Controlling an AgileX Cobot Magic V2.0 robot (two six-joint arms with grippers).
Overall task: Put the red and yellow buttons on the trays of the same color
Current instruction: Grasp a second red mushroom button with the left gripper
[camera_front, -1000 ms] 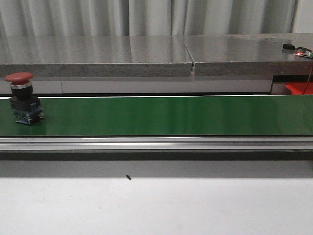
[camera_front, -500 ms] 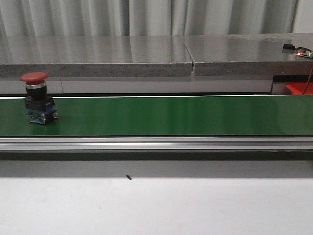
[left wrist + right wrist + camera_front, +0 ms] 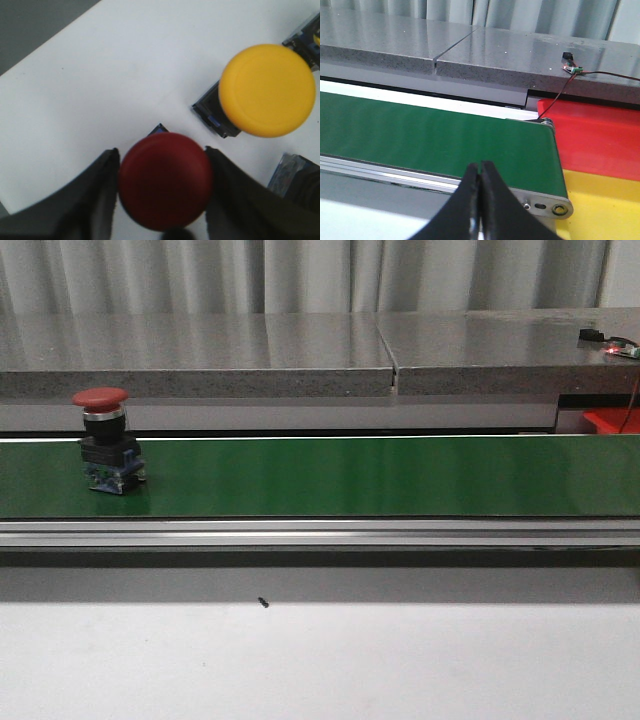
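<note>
1. The left gripper [image 3: 162,192] has its two dark fingers [image 3: 95,200] spread wide, one on each side of a red button [image 3: 166,180]. They look right up against its round cap, but the view is blurry there, so I cannot tell if they are squeezing it.
2. A yellow button [image 3: 267,90] stands near that red one on the white table [image 3: 100,90], at about 1 o'clock from it in the left wrist view.
3. The right gripper [image 3: 480,200] has its fingers pressed together with nothing between them.
4. It is held nearly level in front of the green belt [image 3: 420,130], pointing toward it.
5. Past the belt's end sit a red tray [image 3: 600,140] and a yellow tray [image 3: 605,205], side by side.
6. In the front view, another red button [image 3: 108,440] stands upright on the belt, at 9 o'clock in the picture.
</note>
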